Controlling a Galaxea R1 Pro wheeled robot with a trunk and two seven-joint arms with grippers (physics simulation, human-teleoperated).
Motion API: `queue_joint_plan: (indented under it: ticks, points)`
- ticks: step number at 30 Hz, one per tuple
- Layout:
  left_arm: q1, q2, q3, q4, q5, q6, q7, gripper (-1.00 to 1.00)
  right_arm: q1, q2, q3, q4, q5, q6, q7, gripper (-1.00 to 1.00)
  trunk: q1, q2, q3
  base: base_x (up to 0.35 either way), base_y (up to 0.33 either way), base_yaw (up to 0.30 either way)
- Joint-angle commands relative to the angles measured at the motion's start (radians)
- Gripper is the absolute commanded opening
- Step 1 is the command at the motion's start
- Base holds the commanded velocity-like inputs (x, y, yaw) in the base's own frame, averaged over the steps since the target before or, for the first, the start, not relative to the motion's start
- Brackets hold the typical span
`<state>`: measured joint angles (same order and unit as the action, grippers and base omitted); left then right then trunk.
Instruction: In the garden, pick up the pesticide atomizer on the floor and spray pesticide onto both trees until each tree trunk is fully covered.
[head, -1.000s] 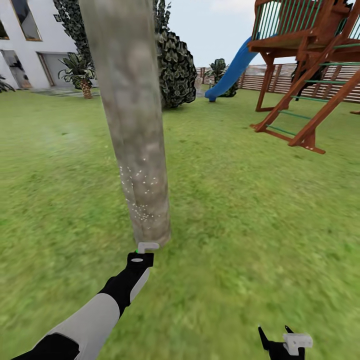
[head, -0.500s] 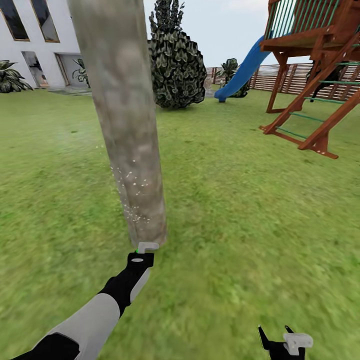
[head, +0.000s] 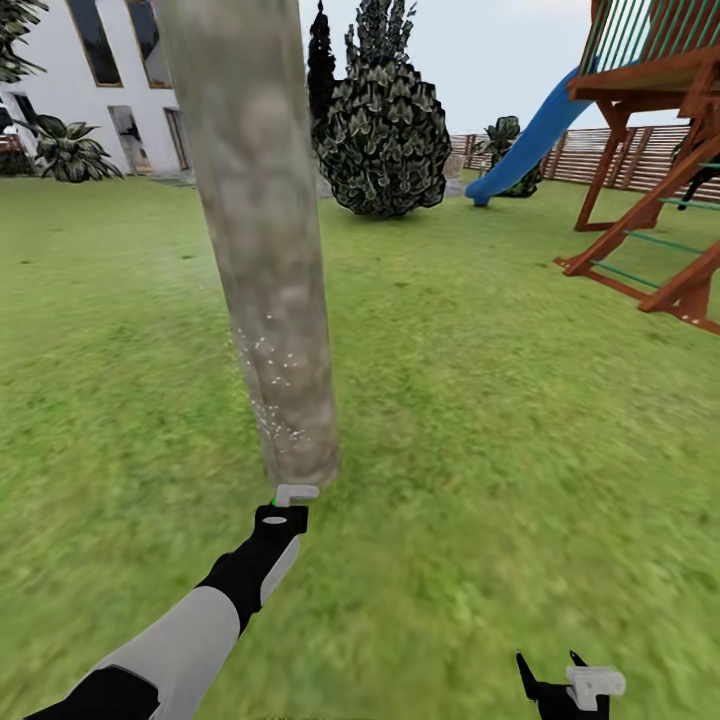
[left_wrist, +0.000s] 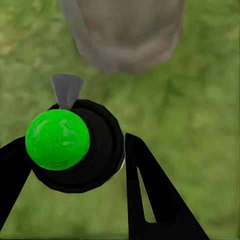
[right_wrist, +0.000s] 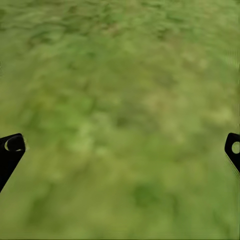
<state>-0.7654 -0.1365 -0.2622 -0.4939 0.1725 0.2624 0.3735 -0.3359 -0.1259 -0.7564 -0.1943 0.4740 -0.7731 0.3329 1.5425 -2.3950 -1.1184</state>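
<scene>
My left gripper (left_wrist: 75, 160) grasps the small dark green-dotted atomizer (left_wrist: 75, 145), aimed at the thick mottled upright trunk (head: 270, 300) just ahead left of frame centre (right gripper (head: 560, 680) released).

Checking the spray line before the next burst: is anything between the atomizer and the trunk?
Nothing visible. The atomizer, held in the left tool, sits just short of the trunk, with only grass below the gap. White specks already dot the lower trunk.

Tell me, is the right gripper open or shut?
Open. In the right wrist view the two fingertips sit at opposite edges with only grass between them. The right gripper holds nothing.
</scene>
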Motion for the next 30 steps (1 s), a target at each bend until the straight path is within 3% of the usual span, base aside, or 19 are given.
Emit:
queue_joint_plan:
  ticks: [1, 7, 18, 30]
  points:
    - [0.000, 0.000, 0.000, 0.000, -0.001, 0.000, 0.000, -1.00, 0.000, 0.000, 0.000, 0.000, 0.000, 0.000, 0.000, 1.00, 0.000, 0.000, 0.000, 0.000, -0.275, 0.276]
    - [0.000, 0.000, 0.000, 0.000, -0.001, 0.000, 0.000, -1.00, 0.000, 0.000, -0.001, 0.000, 0.000, 0.000, 0.000, 1.00, 0.000, 0.000, 0.000, 0.000, -0.276, 0.263]
    - [0.000, 0.000, 0.000, 0.000, 0.002, 0.000, 0.000, -1.00, 0.000, -0.001, -0.001, 0.000, 0.000, 0.000, 0.000, 1.00, 0.000, 0.000, 0.000, 0.005, -0.276, 0.023]
    - [0.000, -0.002, 0.000, 0.000, 0.001, 0.000, -0.001, -1.00, 0.000, 0.000, -0.001, -0.001, 0.000, 0.000, 0.000, 1.00, 0.000, 0.000, 0.000, 0.005, -0.276, 0.262]
